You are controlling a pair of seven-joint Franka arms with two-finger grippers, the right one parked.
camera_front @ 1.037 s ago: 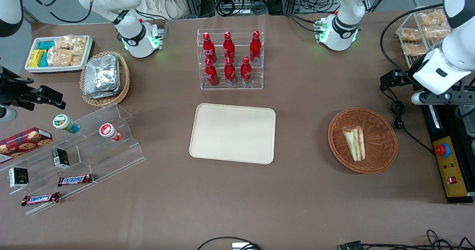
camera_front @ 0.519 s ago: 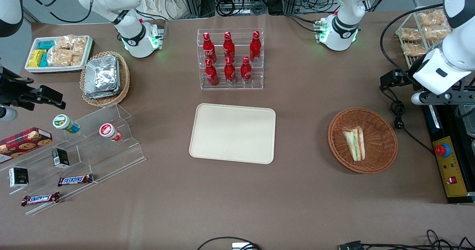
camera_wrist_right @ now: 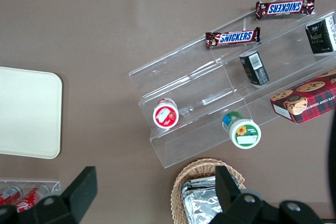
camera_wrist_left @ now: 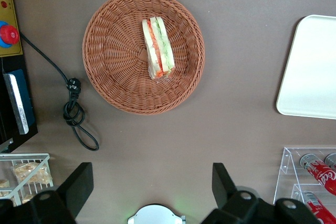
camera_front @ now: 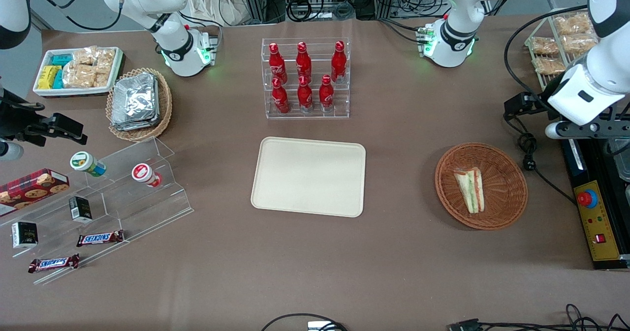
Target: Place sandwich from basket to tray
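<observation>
Stage: the pick has not begun; the sandwich (camera_front: 470,190) lies in the basket (camera_front: 507,164) and the tray (camera_front: 309,176) holds nothing.
Sandwich: a clear-wrapped wedge, white bread with green and orange-pink stripes, resting near the basket's middle and slightly toward the tray.
Long axis: in the front view it runs nearly straight toward and away from the camera, the narrow tip nearer the camera.
Basket: the round reddish-brown wicker one, at the working arm's end of the table, well apart from the tray, with bare brown table between them.
Gripper: the left gripper (camera_wrist_left: 152,192) hangs high, off the basket's rim, its two black fingers (camera_wrist_left: 79,184) spread wide with nothing between them.
Key relation: in the wrist view the wedge (camera_wrist_left: 157,47) lies well apart from the fingertips and its long axis runs roughly square to the line joining them.
Judgement: the fingers look already set to close across the wedge's short width; the arm seems to need travel over the basket and a descent, probably little wrist turn.
Risk: the slick wrap may slip under a light pinch.
</observation>
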